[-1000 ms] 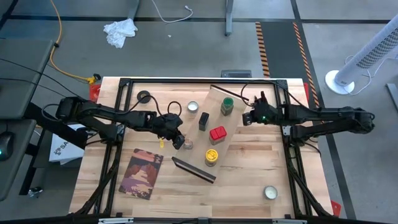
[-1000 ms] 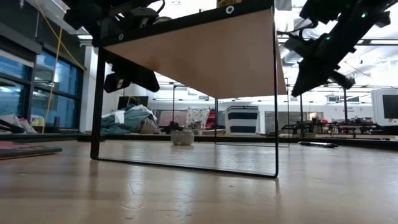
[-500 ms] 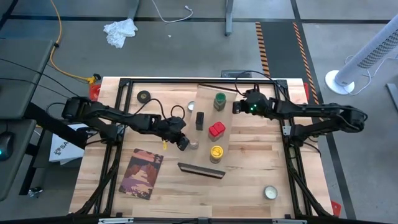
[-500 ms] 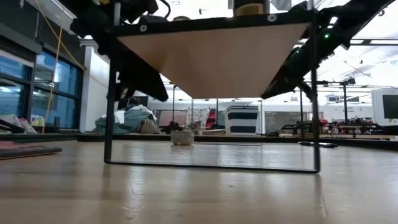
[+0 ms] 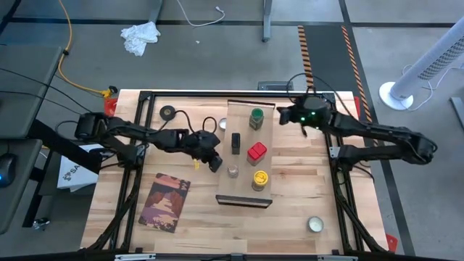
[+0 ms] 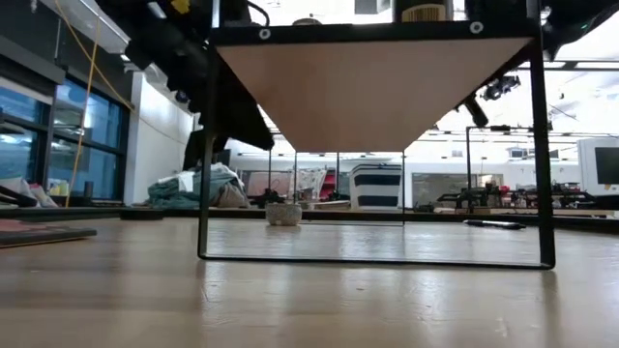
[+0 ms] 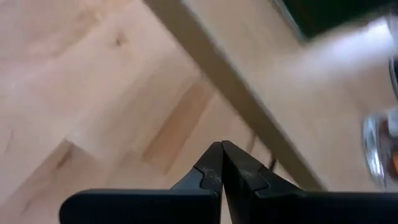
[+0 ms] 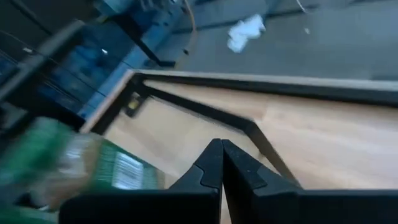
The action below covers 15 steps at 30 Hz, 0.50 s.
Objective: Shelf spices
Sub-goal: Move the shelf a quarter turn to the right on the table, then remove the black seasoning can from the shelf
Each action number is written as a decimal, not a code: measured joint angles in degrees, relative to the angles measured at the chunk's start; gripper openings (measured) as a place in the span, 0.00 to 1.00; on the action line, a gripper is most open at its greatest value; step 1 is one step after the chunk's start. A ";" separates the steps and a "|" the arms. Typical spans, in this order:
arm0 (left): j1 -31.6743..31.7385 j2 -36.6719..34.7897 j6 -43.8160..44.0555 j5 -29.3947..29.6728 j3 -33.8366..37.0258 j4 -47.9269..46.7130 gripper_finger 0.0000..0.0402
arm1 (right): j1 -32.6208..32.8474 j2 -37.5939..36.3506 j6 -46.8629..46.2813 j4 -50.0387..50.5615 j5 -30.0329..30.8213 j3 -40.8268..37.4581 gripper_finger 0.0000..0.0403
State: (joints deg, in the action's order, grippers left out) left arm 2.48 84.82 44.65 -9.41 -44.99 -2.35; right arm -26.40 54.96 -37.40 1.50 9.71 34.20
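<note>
The shelf (image 5: 245, 194), a long light-wood board on thin black legs (image 6: 205, 145), stands mid-table with its length running near to far. On it stand the spices: a green-lidded jar (image 5: 256, 117), a black tin (image 5: 235, 143), a red-topped one (image 5: 255, 151), a tiny clear jar (image 5: 233, 172) and a yellow-lidded jar (image 5: 259, 179). My left gripper (image 5: 216, 164) is shut, right beside the shelf's left long edge (image 7: 249, 93). My right gripper (image 5: 282, 116) is shut, just off the shelf's far right corner, with the green-lidded jar (image 8: 74, 168) blurred beside it. My left gripper's shut fingers (image 7: 211, 162) slant down beside the shelf's left long edge, near its middle; I cannot tell whether they touch it. My right gripper's shut fingers (image 8: 211, 158) are next to the shelf's far right corner (image 5: 274, 106); I cannot tell whether they touch it.
A black tape roll (image 5: 168, 112) and a flat round tin (image 5: 222, 122) lie left of the shelf's far end. A dark book (image 5: 165, 201) lies near left, another round tin (image 5: 314, 225) near right. The table's black frame (image 5: 217, 94) runs along its edges.
The shelf has turned on the table with all the spices still on it: its near end has swung toward the right edge, its far end toward the left, so it now lies straight. My right gripper has moved toward the far edge and risen.
</note>
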 joint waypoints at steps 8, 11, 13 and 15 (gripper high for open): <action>4.93 -11.71 -3.03 -8.06 0.00 -5.52 0.00 | -0.83 -15.76 3.11 6.59 -9.44 2.74 0.00; 5.00 -19.38 -1.21 -1.44 -0.65 -5.43 0.00 | 0.32 -20.39 4.67 9.14 -16.26 7.13 0.00; 4.03 -23.69 -2.26 4.78 -2.37 -4.80 0.00 | 2.00 -22.12 5.41 10.34 -18.48 10.94 0.00; 2.69 -26.44 -6.57 10.73 -5.35 -4.85 0.00 | 4.02 -22.41 6.90 11.86 -18.84 15.38 0.00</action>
State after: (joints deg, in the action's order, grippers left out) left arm 5.16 58.38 38.08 1.32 -50.34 -7.20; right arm -22.38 32.55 -30.50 13.36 -9.13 49.58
